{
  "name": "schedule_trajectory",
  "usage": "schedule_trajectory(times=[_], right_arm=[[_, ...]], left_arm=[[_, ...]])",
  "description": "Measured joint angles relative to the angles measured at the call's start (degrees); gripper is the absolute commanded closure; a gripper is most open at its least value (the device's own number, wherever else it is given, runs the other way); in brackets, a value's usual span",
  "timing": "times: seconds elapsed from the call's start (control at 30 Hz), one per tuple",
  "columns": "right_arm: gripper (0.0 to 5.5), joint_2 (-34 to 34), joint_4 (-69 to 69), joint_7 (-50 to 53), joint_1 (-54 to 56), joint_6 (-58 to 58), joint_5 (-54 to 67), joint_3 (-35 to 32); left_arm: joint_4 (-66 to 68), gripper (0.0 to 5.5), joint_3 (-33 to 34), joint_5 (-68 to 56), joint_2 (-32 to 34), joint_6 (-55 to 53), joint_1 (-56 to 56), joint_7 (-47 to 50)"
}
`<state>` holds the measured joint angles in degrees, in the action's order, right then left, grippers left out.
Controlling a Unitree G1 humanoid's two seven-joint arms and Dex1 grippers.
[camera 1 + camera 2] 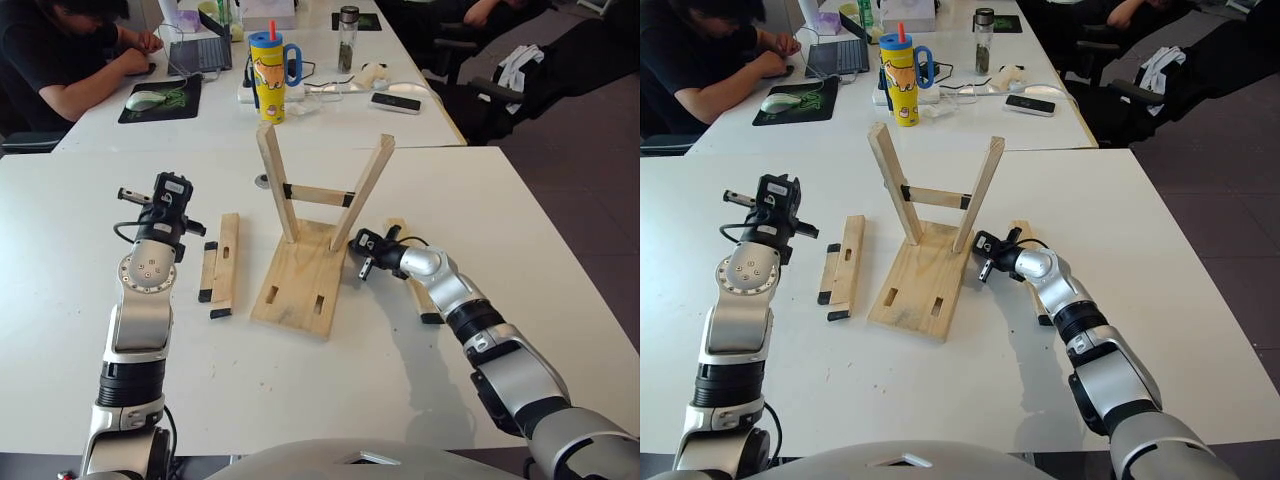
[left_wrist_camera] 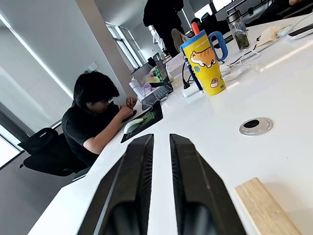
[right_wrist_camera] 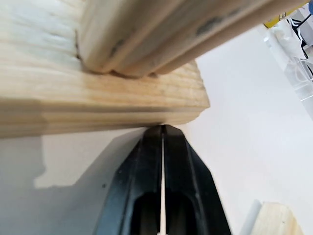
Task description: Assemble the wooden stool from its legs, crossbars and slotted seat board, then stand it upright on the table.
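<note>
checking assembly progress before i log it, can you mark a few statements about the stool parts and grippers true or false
1. Two light wooden legs joined by a short wooden crossbar stand in the flat slotted wooden seat board. True.
2. Every slot in the seat board is filled. False: the two slots nearest the robot are empty.
3. The right gripper is shut, at the board's right edge near the base of a leg. True.
4. The left gripper holds a wooden piece. False: it is empty, and two loose wooden pieces lie on the white table between it and the board.
</note>
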<state>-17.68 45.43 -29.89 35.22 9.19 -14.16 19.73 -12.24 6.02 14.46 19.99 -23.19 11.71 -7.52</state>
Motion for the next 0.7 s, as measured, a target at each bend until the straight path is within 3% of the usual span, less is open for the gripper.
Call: schedule_trajectory(times=[0.13, 0.27, 0.37, 0.5, 0.7], right_arm=[[5.5, 1.2, 2.2, 2.9, 0.4, 1.8, 0.0, -1.4], [5.5, 1.9, -2.9, 8.5, -0.4, 0.8, 5.8, -9.5], [5.5, 1.7, -9.5, 13.3, -1.9, -7.4, 9.1, -15.5], [5.5, 2.4, -21.5, 10.6, -7.0, -17.3, 17.5, -20.3], [5.5, 2.9, -29.9, 8.3, -10.7, -24.7, 22.5, -21.6]], left_arm=[[1.1, 4.35, 2.7, -2.8, -1.0, -0.3, -3.2, 0.4], [2.8, 3.77, 6.5, -11.3, -4.8, -1.6, -5.8, -1.5], [6.0, 3.31, 9.1, -18.9, -6.2, -4.3, -6.5, -5.4], [9.9, 2.78, 11.0, -22.9, -5.3, -6.5, -7.2, -8.3], [13.7, 1.84, 12.2, -29.2, -4.1, -12.3, -6.6, -11.8]])
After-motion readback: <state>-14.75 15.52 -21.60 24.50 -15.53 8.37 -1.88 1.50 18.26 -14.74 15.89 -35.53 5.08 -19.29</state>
